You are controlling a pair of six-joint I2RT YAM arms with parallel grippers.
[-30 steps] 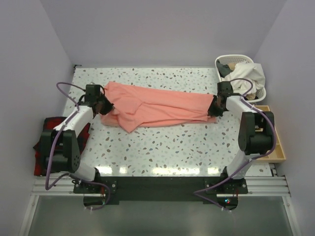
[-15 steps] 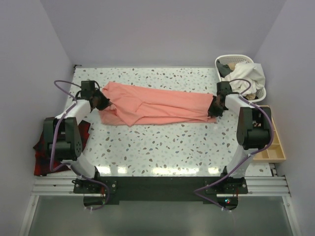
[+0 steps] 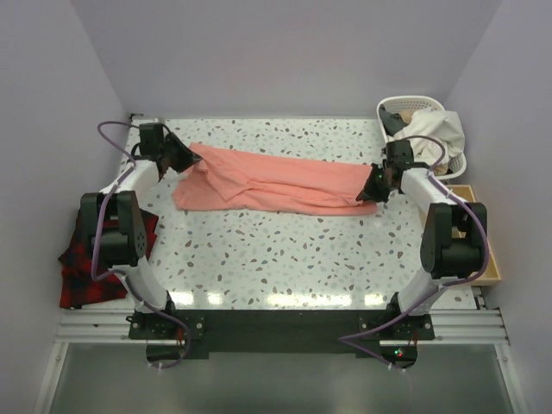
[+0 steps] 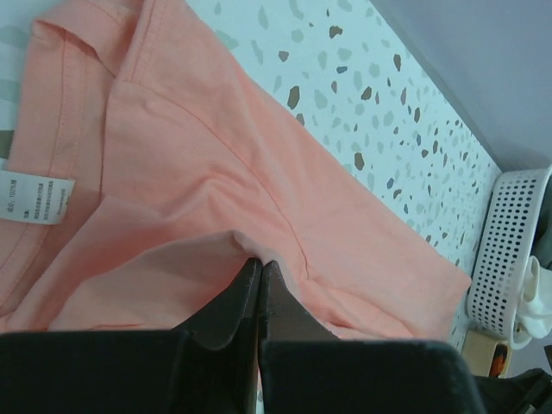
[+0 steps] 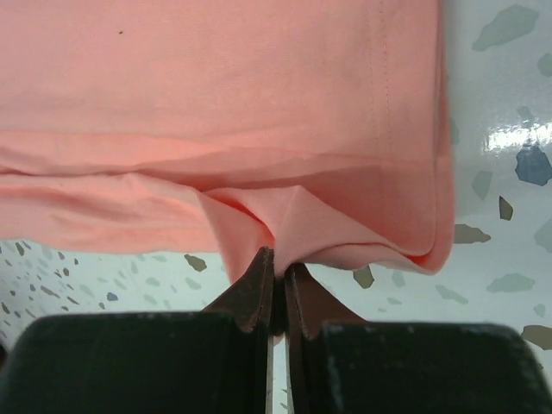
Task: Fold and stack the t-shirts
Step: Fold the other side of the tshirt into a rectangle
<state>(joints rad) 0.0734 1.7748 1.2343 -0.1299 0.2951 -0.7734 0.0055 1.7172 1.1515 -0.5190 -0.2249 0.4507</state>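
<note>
Top external view: left gripper at far-left of table, fingers pressed together on fold of t-shirt, collar end. Shirt lies as long band across far half of table, long axis left to right, between arms. Right gripper clamped on hem end, at right. Each arm has own nearest end; next move, I judge, needs both moving parallel.

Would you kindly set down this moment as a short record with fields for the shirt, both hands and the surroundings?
garment: salmon-pink t-shirt, stretched lengthwise across the table
left grip: left hand shut on a pinch of the t-shirt near its collar end
right grip: right hand shut on a fold at the opposite end
far right: white laundry basket with cloth inside
left edge: red-and-black plaid cloth
</note>
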